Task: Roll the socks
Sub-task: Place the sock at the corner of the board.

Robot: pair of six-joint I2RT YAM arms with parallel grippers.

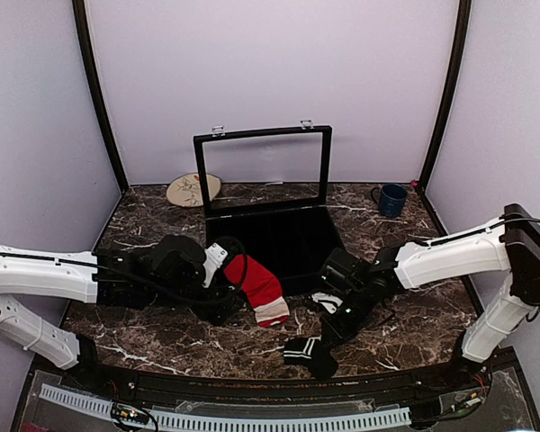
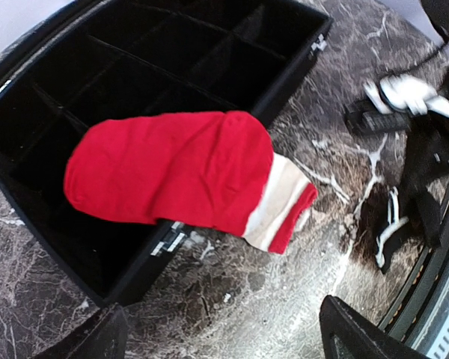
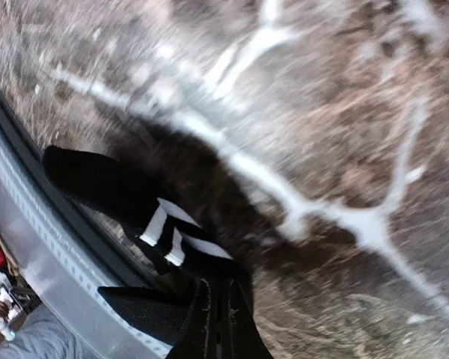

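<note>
One red sock with a cream cuff band lies flat, its toe end draped over the front wall of the open black case and its cuff on the marble. From the left wrist it shows as the red sock just beyond my left gripper, which is open and empty above the bare marble. My left gripper sits at the sock's left side. My right gripper is shut on a black sock with white stripes, which trails toward the table's front edge.
The case's framed lid stands upright at the back. A blue mug is at the back right and a round woven mat at the back left.
</note>
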